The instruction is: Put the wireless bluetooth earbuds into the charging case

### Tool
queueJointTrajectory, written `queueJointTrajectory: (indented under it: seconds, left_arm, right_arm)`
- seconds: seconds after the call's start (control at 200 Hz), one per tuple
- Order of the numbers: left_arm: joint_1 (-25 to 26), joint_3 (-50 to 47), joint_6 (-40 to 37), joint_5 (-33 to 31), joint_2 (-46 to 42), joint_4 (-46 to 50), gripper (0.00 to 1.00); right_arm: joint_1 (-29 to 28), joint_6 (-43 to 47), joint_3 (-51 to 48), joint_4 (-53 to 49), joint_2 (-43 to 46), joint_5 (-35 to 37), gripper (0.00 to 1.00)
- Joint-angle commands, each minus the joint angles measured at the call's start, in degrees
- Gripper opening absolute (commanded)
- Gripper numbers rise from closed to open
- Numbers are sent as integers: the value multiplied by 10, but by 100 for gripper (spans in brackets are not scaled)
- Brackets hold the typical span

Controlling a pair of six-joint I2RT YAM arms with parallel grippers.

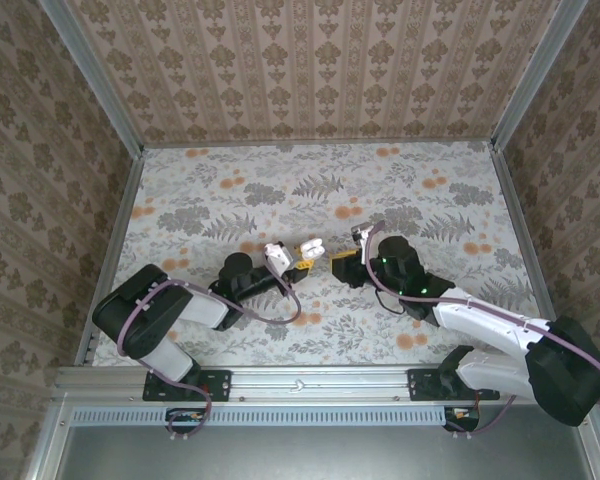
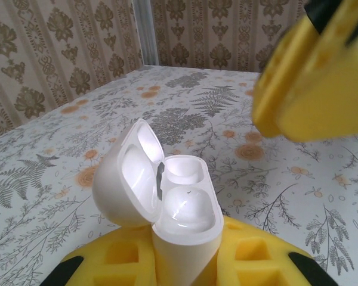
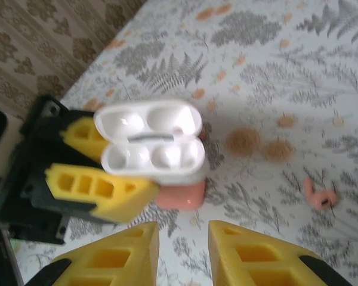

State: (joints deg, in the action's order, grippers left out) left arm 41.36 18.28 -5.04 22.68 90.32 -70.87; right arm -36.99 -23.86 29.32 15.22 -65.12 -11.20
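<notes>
No writing, brand, number or sign can be read. The open charging case (image 2: 185,211) is plain white inside, with one tiny dark mark too small to make out. The counter (image 1: 280,190) and walls (image 1: 310,60) carry only floral patterns.

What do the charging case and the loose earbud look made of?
Charging case: probably hard moulded plastic; glossy white with sharp highlights in its wells. Earbud: matte coral, likely plastic or silicone; too blurred to say.
</notes>
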Motion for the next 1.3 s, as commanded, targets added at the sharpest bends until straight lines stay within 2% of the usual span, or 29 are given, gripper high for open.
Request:
queueJointTrajectory:
  seconds: [0.0, 0.215, 0.38, 0.62, 0.765, 0.97, 1.295]
  left_arm:
    - [-6, 2, 22, -14, -9, -30, 9]
    - [-13, -10, 38, -44, -22, -26, 9]
    - [-14, -18, 47, -46, -25, -25, 9]
    - [-16, -32, 61, -79, -46, 5, 9]
    - [-16, -46, 68, -96, -59, 16, 8]
    - [-18, -62, 69, -120, -96, 54, 8]
    - [-33, -86, 63, -145, -165, 113, 8]
  right_arm:
    - [-5, -11, 26, -76, -6, -19, 29]
    - [-56, -24, 59, -213, -5, 3, 29]
    - [-92, -84, 54, -237, -1, 5, 31]
    - [-184, -282, 83, -337, -52, 5, 35]
    - [-246, -364, 108, -347, -104, -1, 36]
    - [-317, -382, 190, -394, -209, -20, 36]
    - [-373, -400, 235, -421, -274, -59, 37]
